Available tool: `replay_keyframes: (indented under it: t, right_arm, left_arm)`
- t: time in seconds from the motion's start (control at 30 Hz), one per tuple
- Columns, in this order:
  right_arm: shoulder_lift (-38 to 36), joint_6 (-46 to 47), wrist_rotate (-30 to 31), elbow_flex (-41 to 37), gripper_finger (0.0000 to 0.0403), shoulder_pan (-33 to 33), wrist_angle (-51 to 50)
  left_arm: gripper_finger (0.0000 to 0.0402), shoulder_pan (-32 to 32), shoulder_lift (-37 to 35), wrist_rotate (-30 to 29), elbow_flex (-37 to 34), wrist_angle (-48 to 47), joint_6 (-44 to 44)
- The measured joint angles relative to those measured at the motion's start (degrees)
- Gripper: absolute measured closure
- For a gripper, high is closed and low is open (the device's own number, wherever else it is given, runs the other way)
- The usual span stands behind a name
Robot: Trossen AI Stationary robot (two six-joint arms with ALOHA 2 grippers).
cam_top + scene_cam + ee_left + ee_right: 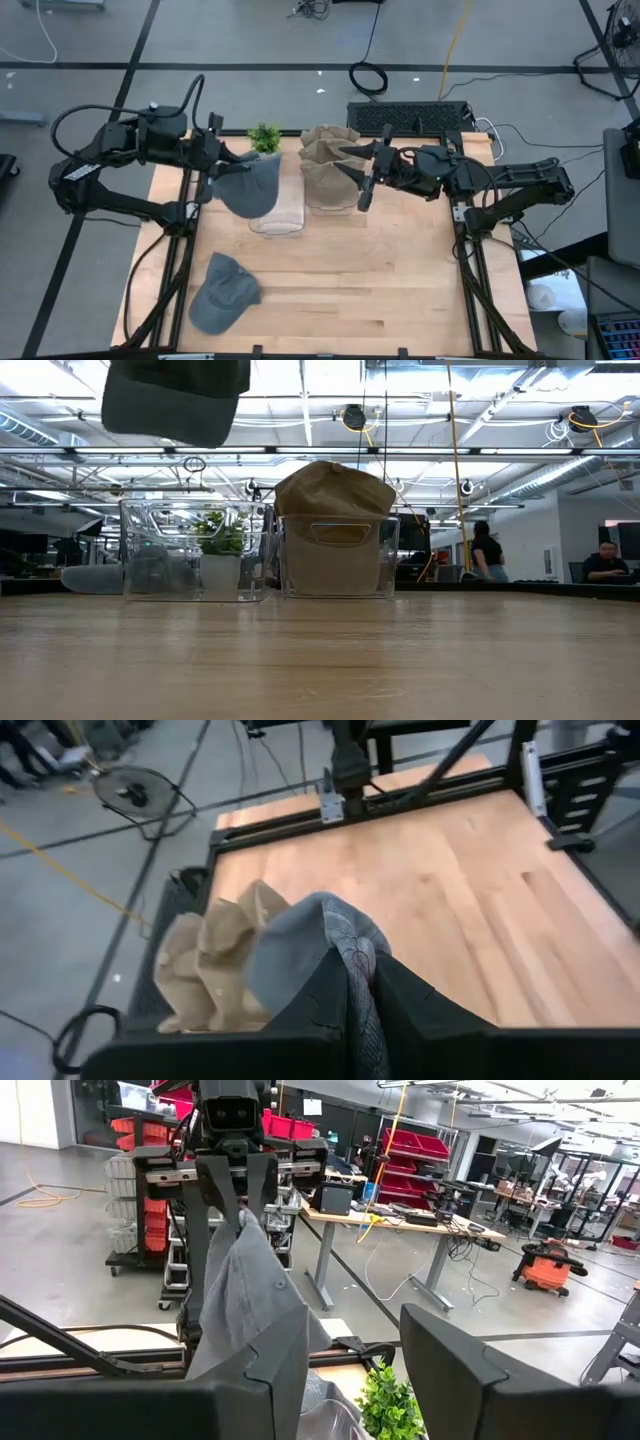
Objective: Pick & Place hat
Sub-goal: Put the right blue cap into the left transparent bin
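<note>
A grey hat (248,186) hangs in the air over an empty clear bin (276,222), with my left gripper (216,166) shut on it; the low view shows the hat (176,400) high above the bin (150,555). A second grey hat (222,293) lies on the table near the front left. My right gripper (359,176) stands open and level above a clear bin stacked with tan hats (330,172), nothing between its fingers (455,1370). My left gripper pinches a gathered piece of the grey hat's cloth (352,948) between its two fingers, coming from the table's left and slanting down. The hat (245,1315) hangs slack below the fingers, clear of the table and above the clear bin.
A small potted plant (264,138) stands behind the empty bin. The tan hat stack (335,525) rises above its bin's rim. Bare wooden table (380,280) stretches across the front and right. People sit in the room beyond the table (604,560).
</note>
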Motion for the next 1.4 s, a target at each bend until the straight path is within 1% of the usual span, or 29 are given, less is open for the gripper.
replay_keyframes:
  t: [0.27,0.47,0.63,0.9,1.03,1.1,1.2,1.4]
  right_arm:
    - [0.02,0.05,-0.22,0.00,0.0256,0.13,0.00]
    - [0.02,0.75,-0.24,0.00,0.0255,0.13,-0.01]
    - [0.02,1.11,-0.24,0.00,0.0259,0.13,0.00]
    - [0.02,1.14,-0.24,0.00,0.0258,0.13,-0.02]
    - [0.02,1.14,-0.24,0.00,0.0260,0.13,-0.02]
    - [0.04,1.14,-0.24,0.00,0.0260,0.13,-0.02]
    - [0.04,1.16,-0.24,0.00,0.0258,0.12,-0.02]
    - [0.04,1.16,-0.24,-0.02,0.0260,0.11,-0.02]
  left_arm:
    - [0.0380,-0.21,1.42,-1.55,-0.01,3.70,4.39]
    - [0.0380,-0.21,2.78,-7.34,-0.01,3.57,5.87]
    - [0.0380,-0.03,4.43,-11.45,-0.01,3.58,11.41]
    - [0.0380,1.93,7.48,-14.20,-0.01,3.01,19.51]
    - [0.0380,3.10,7.52,-17.83,-0.01,3.74,24.20]
    - [0.0380,3.82,7.44,-17.87,-0.01,4.38,27.06]
    - [0.0380,6.10,7.19,-15.73,-0.01,4.40,29.79]
    - [0.0380,13.33,7.12,-6.93,-0.01,4.40,30.93]
